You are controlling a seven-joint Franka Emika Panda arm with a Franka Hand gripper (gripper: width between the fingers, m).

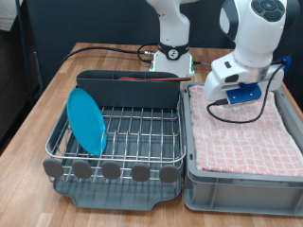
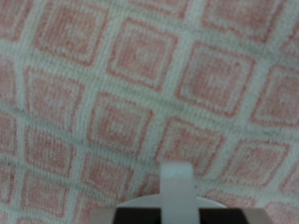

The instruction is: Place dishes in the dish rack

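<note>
With my hand (image 1: 235, 95) low over the pink checked cloth (image 1: 248, 132), I am closing my fingers, though I cannot tell on what. The cloth is lying in the grey tub (image 1: 199, 180), just beside the dish rack (image 1: 118, 128). The light-blue plate (image 1: 87, 120) is already standing up in the rack. I cannot make out a mug or a spoon anywhere right now. My wrist camera is showing cloth and my dark fingertips, so I can tell my fingers are nearly closed, but I cannot tell whether there is anything between them. I think I should be going slowly, so I am not snagging the soft cloth.
</note>
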